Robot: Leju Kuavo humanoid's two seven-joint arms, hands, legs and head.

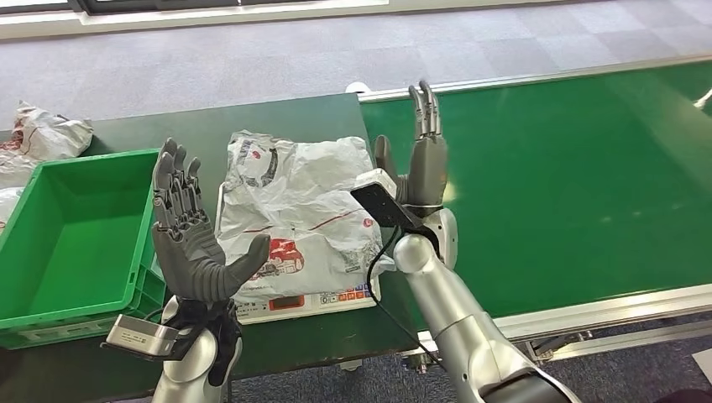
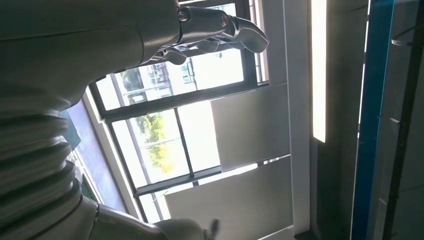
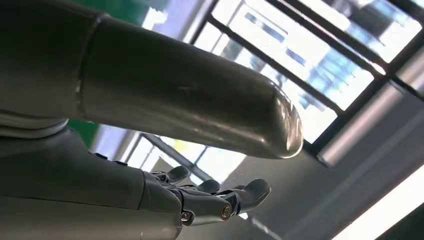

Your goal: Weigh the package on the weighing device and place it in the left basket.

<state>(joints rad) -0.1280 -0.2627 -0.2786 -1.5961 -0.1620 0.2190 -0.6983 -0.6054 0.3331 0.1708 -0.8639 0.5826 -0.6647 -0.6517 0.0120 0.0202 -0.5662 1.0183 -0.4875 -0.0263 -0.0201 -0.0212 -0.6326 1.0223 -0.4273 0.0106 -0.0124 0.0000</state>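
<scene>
The package (image 1: 294,210) lies on the scale (image 1: 306,304) at the bench's (image 1: 168,130) centre. Left hand (image 1: 189,239) at its 9 o'clock, right hand (image 1: 420,164) at 3 o'clock, both spread wide, holding nothing. Green basket (image 1: 63,227) waits far left.

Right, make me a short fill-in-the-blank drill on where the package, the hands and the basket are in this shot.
1. The white package lies on the ____.
2. The left hand and the right hand stand on either side of the package, both ____.
3. The green basket holds ____.
4. To the robot's right runs a green ____.

Missing words: weighing device; open; nothing; conveyor belt
</scene>
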